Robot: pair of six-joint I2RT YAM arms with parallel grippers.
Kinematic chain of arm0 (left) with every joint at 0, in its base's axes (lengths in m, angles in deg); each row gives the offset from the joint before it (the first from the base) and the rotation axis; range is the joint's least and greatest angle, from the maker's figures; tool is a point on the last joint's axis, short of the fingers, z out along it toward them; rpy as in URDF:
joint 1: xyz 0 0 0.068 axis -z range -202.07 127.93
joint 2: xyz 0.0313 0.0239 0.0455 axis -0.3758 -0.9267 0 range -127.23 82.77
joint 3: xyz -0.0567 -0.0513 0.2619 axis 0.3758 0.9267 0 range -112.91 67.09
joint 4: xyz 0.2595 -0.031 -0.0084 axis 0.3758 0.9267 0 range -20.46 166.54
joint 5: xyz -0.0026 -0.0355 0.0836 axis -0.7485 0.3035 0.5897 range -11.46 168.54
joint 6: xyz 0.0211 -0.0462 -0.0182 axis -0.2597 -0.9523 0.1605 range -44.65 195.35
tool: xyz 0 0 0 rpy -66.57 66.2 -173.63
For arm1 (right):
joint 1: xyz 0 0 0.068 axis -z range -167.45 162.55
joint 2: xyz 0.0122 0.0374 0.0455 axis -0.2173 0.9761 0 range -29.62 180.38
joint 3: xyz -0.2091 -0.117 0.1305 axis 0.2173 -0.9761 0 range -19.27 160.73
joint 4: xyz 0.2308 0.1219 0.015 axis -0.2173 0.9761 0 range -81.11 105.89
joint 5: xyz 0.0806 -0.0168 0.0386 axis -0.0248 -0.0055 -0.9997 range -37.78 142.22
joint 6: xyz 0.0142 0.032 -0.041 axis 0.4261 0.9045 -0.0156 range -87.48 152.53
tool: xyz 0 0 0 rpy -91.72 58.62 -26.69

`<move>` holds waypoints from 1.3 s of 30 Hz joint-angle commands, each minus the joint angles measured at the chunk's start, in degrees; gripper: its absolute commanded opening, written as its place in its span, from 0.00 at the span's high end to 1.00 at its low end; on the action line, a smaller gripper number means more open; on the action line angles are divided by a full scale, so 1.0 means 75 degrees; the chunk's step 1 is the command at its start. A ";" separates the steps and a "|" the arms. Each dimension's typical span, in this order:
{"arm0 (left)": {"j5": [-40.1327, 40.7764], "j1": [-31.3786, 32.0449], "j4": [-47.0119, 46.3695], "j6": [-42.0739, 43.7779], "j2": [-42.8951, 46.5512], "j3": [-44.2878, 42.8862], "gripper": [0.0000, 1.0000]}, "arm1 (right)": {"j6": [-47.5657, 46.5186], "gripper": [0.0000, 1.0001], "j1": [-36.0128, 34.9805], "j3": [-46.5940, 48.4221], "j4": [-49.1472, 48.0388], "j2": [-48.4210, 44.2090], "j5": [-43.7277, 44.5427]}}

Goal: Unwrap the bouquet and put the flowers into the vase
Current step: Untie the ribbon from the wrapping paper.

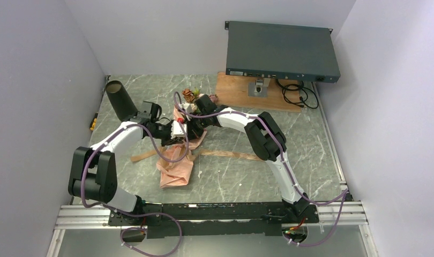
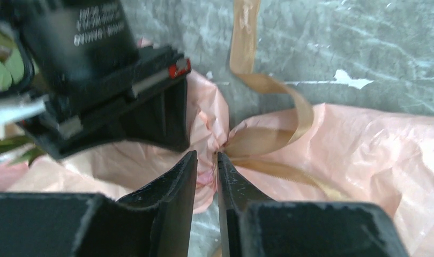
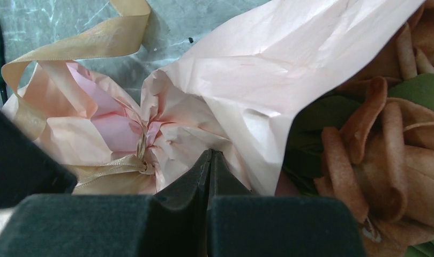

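The bouquet (image 1: 185, 120) lies mid-table, its salmon-pink paper (image 1: 176, 167) trailing toward me. Rust roses (image 3: 386, 155) and green leaves (image 3: 418, 88) poke out of the wrap (image 3: 268, 69). A tan ribbon (image 3: 81, 45) is still knotted round the gathered neck (image 3: 142, 155), and its loose ends lie on the table (image 1: 225, 154). My left gripper (image 2: 207, 160) is close to the pink paper at that neck, jaws narrowly apart. My right gripper (image 3: 210, 154) is shut, tips against the crinkled paper just beside the knot; whether it pinches a fold does not show. The black vase (image 1: 120, 99) stands at the back left.
A flat dark grey rack box (image 1: 282, 51) sits on a wooden board (image 1: 239, 92) at the back right, with cables (image 1: 298, 95) beside it. Pale walls close in both sides. A small yellow object (image 1: 92, 123) lies at the left table edge.
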 commanded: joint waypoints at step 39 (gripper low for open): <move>0.2798 0.0913 0.1020 -0.0153 -0.1051 -0.0566 0.66 | -0.0876 1.00 0.0170 -0.0085 0.1836 0.1084 0.1418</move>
